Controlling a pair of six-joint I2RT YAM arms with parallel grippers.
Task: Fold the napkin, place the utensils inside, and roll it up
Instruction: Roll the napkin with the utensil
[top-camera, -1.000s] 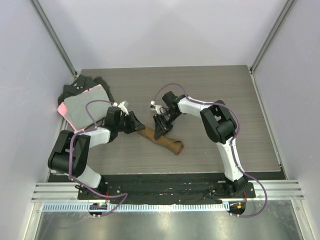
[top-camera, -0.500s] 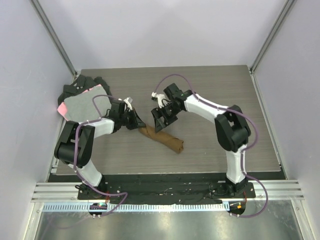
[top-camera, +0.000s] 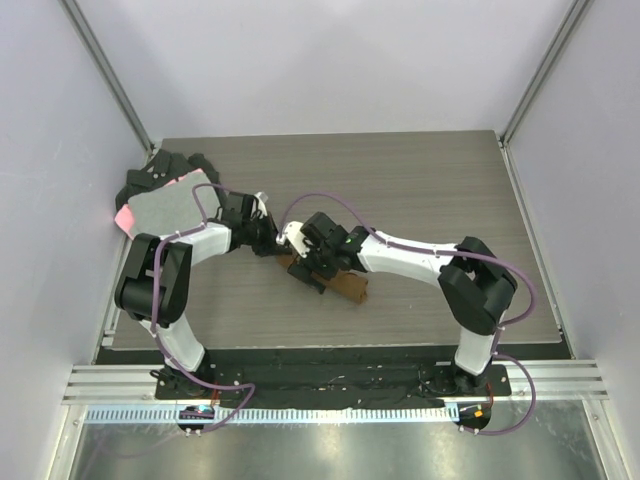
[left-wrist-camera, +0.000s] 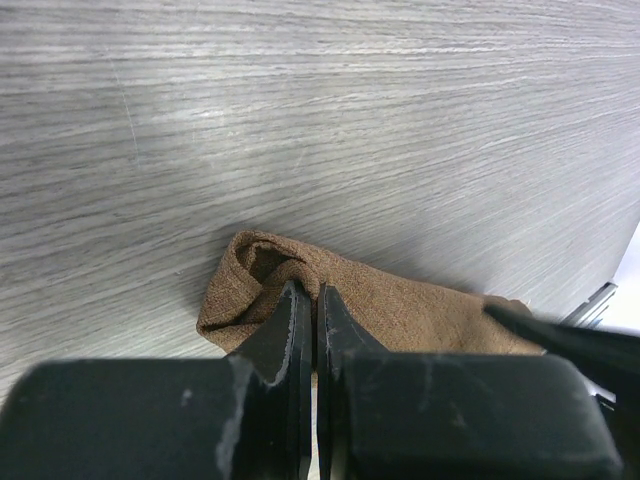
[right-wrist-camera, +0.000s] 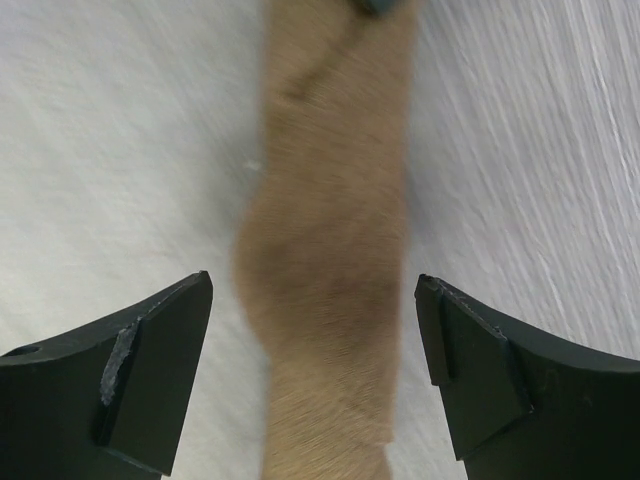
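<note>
The brown napkin (top-camera: 343, 286) lies rolled into a short tube near the middle of the table, running from upper left to lower right. My left gripper (top-camera: 272, 248) is at its upper-left end; in the left wrist view the left gripper (left-wrist-camera: 308, 295) has its jaws pressed together on a fold of the napkin (left-wrist-camera: 400, 310) at the open end of the roll. My right gripper (top-camera: 310, 272) hovers over the roll. The right wrist view shows the right gripper (right-wrist-camera: 315, 340) open, one finger on each side of the napkin (right-wrist-camera: 325, 250). The utensils are hidden.
A grey cloth with a pink edge (top-camera: 170, 215) lies at the far left over a pile of black cloths (top-camera: 160, 168). The wooden tabletop (top-camera: 430, 180) is walled on three sides, with a black strip along its near edge.
My right gripper has opened and turned, and now straddles the roll. My left gripper has shut at the napkin's upper-left end.
</note>
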